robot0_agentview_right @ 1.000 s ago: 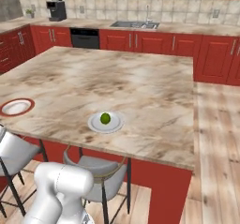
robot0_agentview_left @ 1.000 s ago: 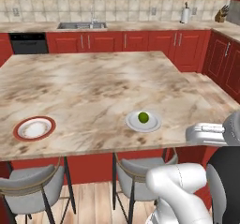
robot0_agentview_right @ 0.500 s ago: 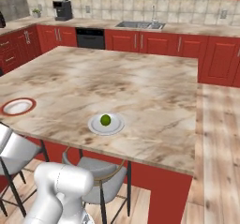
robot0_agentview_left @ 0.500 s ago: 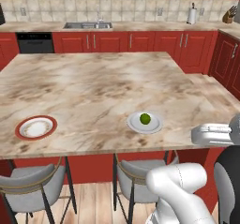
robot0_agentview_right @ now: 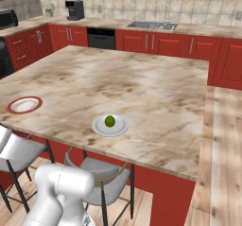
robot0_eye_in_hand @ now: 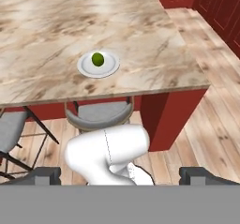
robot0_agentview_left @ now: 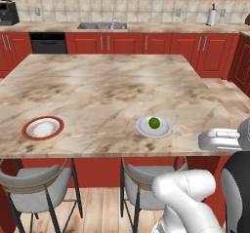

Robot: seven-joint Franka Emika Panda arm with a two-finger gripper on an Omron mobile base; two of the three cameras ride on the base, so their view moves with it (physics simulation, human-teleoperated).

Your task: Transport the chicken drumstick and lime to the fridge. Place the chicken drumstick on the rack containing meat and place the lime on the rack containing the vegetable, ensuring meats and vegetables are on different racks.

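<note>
Lime seen resting at the middle of a small white plate, near the front edge of the marble bench, toward its right half in the left base view. Same lime and plate found in the right base view just above a grey stool tucked under the bench. Seen from the hand view as well: lime on the plate, well apart from the hand. Hand held wide, its two dark fingertips far apart at the bottom of that view, holding nothing and kept back from the bench edge, above the wooden floor. Second dish with a red rim noted at the left of the bench, well apart from the lime's plate and also close to the front edge. Sink set into the far counter under the window, with a black oven front to its left among red cabinets. Coffee machine standing on the far counter in the right base view. Another grey stool parked below the red-rimmed dish.
</note>
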